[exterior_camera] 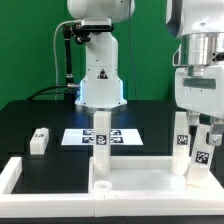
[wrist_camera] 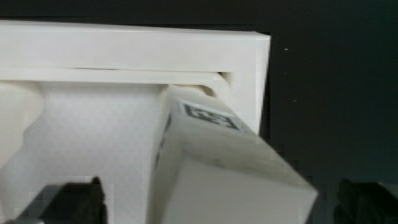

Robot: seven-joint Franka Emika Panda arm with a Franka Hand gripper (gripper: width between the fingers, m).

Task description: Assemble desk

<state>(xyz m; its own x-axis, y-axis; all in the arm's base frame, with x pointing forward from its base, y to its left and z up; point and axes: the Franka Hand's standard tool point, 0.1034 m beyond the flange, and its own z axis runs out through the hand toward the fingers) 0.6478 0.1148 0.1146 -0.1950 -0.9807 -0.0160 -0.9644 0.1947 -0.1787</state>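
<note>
White plastic rimmed desk top (wrist_camera: 125,50); blocky tagged leg (wrist_camera: 222,160) inside gripper (wrist_camera: 217,198), jaws spread wide.

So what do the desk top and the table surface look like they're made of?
Desk top: probably hard plastic; uniform white, smooth semi-matte, moulded raised rim. Table: black matte surface, no glare; maybe cloth or mat, cannot tell.

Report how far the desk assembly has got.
Done: the left leg and the rear right leg stand upright on the desk top. In hand: the gripper hangs open around the third leg, which is tilted. It is not fully seated. Left: the fourth leg lies loose on the table.
</note>
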